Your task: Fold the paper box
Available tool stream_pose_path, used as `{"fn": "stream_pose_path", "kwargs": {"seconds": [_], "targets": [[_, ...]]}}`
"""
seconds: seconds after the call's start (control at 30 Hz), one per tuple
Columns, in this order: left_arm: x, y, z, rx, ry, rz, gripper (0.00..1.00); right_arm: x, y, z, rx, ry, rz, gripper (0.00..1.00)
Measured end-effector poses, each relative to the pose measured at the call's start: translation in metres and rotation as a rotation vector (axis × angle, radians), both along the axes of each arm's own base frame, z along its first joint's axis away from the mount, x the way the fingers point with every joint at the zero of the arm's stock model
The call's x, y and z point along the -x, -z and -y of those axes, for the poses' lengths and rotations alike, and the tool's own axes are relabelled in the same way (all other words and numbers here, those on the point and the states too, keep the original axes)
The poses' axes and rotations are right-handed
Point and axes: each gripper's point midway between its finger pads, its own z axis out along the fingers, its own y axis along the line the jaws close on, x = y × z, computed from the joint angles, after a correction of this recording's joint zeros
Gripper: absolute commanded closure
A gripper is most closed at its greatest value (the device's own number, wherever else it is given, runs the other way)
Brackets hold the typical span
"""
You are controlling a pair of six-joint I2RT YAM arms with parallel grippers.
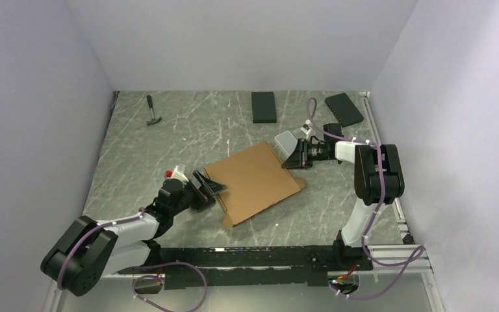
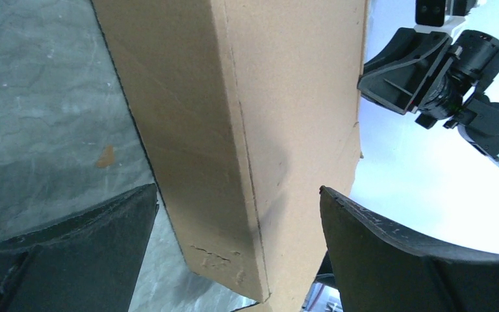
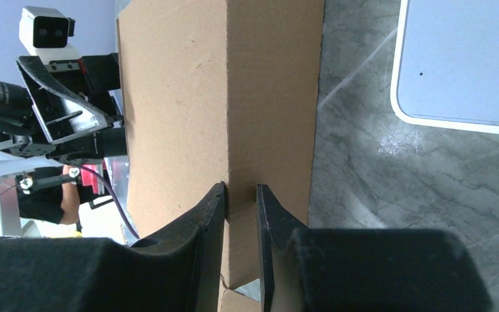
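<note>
The bench [image 1: 169, 136] is a grey marbled surface, and the paper box [image 1: 253, 179] lies near its middle, between the two arms.

**Progress.** We judge the task to be at a late stage. From above, the paper box reads as a folded-up brown box with one narrow flap turned along its near left edge. Both wrist views show a crease with the cardboard bent along it. Standing walls and a lid lying over them are visible. Tucking the flaps remains to be done.

**Appearance.** The cardboard is plain brown and unprinted, with a scuffed, dented corner on the left side.

**Left end effector** [image 1: 211, 186]. Its fingers are spread wide, one on each side of the box's near left edge, and are not pressing on it.

**Right end effector** [image 1: 294, 158]. Its fingers are drawn close together and pinch a bent panel at the far right edge.
</note>
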Motion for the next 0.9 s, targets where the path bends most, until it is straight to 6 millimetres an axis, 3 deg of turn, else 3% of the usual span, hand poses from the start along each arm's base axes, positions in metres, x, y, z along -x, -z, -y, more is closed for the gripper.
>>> {"fn": "stream_pose_path", "kwargs": {"seconds": [0.33,0.7,0.9], "targets": [[0.0,0.0,0.005,0.051,-0.003,-0.041,0.0,-0.004,0.002,0.013,-0.05,0.037,-0.046,0.81],[-0.004,-0.014,0.009,0.074,0.0,-0.004,0.0,-0.004,0.001,0.014,-0.06,0.043,-0.055,0.81],[-0.01,-0.001,0.013,0.07,-0.005,-0.033,0.01,-0.005,0.002,0.014,-0.063,0.042,-0.058,0.82]]}}
